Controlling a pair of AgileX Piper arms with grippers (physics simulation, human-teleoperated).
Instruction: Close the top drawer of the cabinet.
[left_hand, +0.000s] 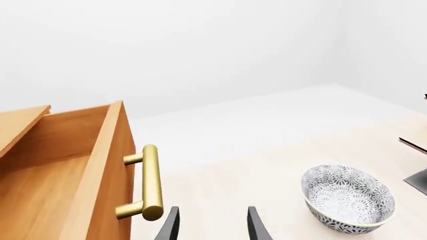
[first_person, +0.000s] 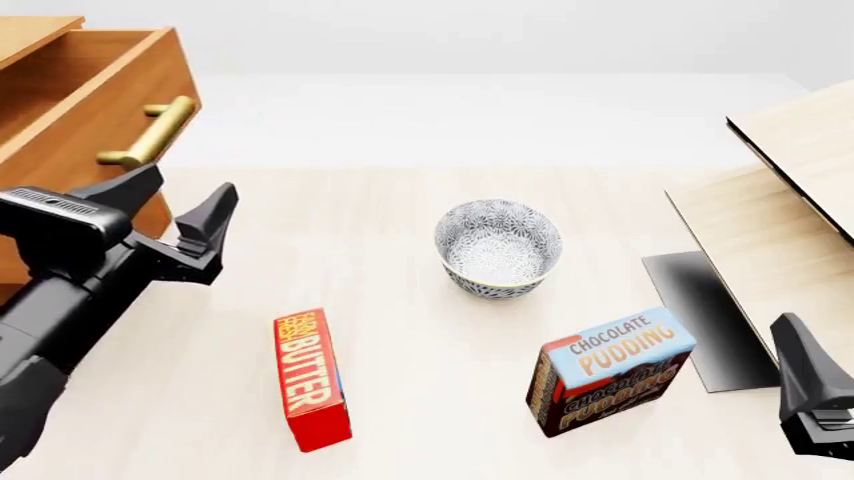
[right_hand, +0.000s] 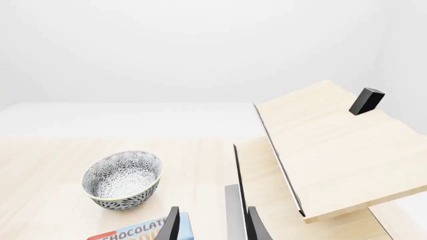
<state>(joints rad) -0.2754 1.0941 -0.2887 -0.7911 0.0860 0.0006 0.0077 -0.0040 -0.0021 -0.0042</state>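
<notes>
The top drawer (first_person: 94, 80) of orange-brown wood stands pulled out of the cabinet (first_person: 27, 30) at the far left, its brass bar handle (first_person: 147, 132) facing the table. In the left wrist view the drawer front (left_hand: 110, 175) and handle (left_hand: 150, 182) sit close beside my fingertips. My left gripper (first_person: 180, 205) is open and empty, just in front of and below the handle, apart from it. It also shows in the left wrist view (left_hand: 212, 225). My right gripper (first_person: 807, 385) is at the near right corner; in the right wrist view (right_hand: 212, 225) it is open and empty.
A patterned bowl (first_person: 497, 245) stands mid-table. A red butter box (first_person: 310, 378) lies near the front. A chocolate pudding box (first_person: 611, 372) stands to its right. A pale wooden board structure with black edges (first_person: 787, 190) fills the right side.
</notes>
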